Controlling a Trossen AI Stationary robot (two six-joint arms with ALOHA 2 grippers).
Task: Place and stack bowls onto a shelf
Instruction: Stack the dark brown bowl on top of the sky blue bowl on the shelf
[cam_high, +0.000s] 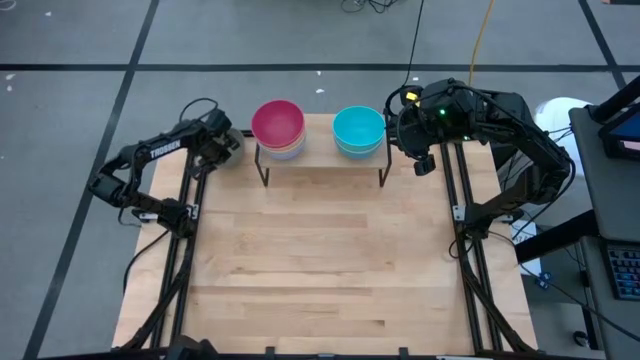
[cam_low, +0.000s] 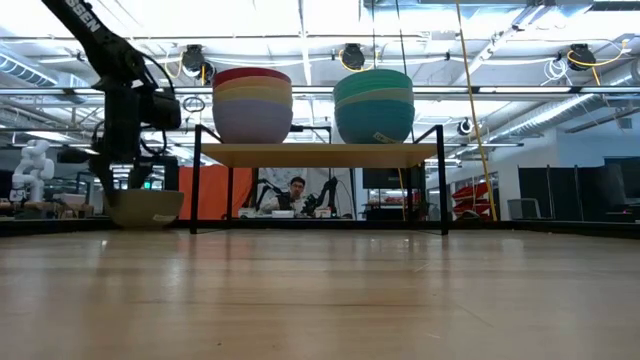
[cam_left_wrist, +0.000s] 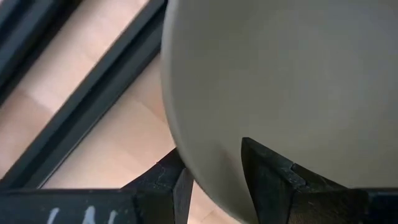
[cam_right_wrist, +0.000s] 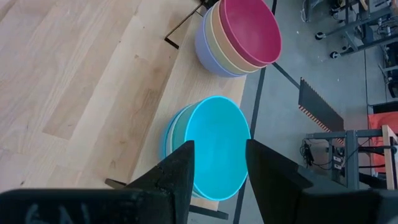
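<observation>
The shelf (cam_high: 320, 168) stands at the table's far edge and also shows in the low view (cam_low: 320, 155). On its left stands a stack of bowls topped by a magenta bowl (cam_high: 278, 122). On its right stands a stack topped by a cyan bowl (cam_high: 358, 127). My left gripper (cam_high: 230, 143) is left of the shelf, part open around the wall of an olive-grey bowl (cam_low: 147, 208) low at the tabletop. My right gripper (cam_right_wrist: 217, 177) is open and empty, above the cyan stack (cam_right_wrist: 214, 146) near the shelf's right end. My left gripper straddles the olive-grey bowl's wall at the rim (cam_left_wrist: 211, 180), not yet holding it. One finger (cam_left_wrist: 267, 174) is inside the bowl and one (cam_left_wrist: 177, 183) is outside. In the low view the gripper comes from above, and the bowl's base (cam_low: 147, 222) is at the tabletop.
Bare tabletop (cam_high: 320, 260) spreads from the shelf to the near edge. Black frame rails (cam_high: 185, 250) run along the table's left and right sides. Under the shelf board there is open room between its black legs (cam_low: 195, 190).
</observation>
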